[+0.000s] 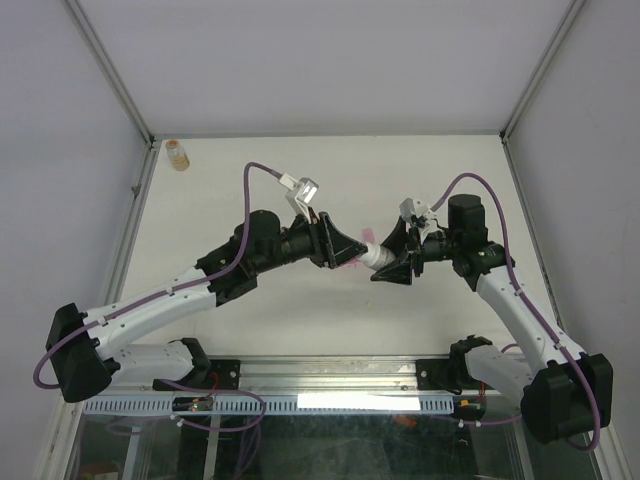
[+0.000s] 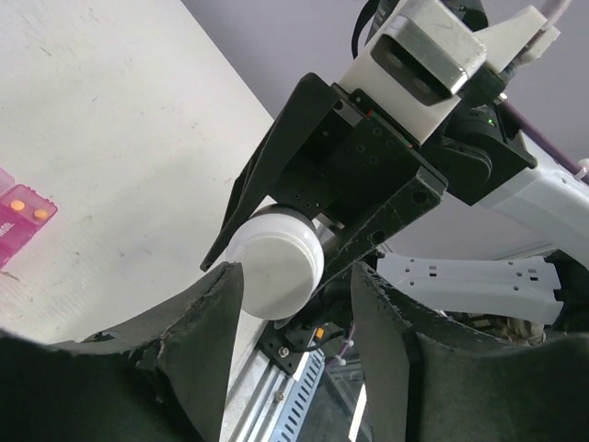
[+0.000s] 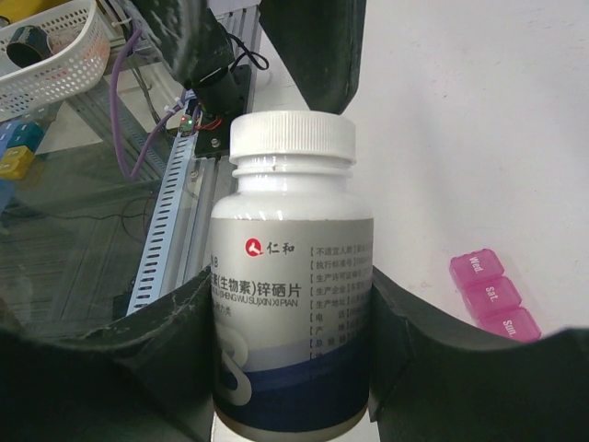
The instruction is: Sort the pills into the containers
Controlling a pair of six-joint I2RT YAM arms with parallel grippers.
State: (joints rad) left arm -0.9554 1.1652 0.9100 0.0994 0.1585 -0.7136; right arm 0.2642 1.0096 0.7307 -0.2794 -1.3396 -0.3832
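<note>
My right gripper (image 1: 392, 262) (image 3: 290, 281) is shut on a white-capped pill bottle (image 3: 293, 276) and holds it tilted above the table, cap towards the left arm. My left gripper (image 1: 345, 248) (image 2: 296, 276) is open, its fingers on either side of the bottle's white cap (image 2: 274, 262); one finger is close against the cap, the other stands apart. The pink organiser (image 1: 350, 262) lies on the table below both grippers. In the left wrist view its open compartments (image 2: 23, 216) hold small orange pills (image 2: 40, 213). In the right wrist view its lids (image 3: 492, 299) are closed.
A small amber bottle (image 1: 178, 154) stands at the far left corner of the table. Off the near edge are a metal rail (image 3: 170, 198) and a white basket (image 3: 46, 46). Side walls enclose the table.
</note>
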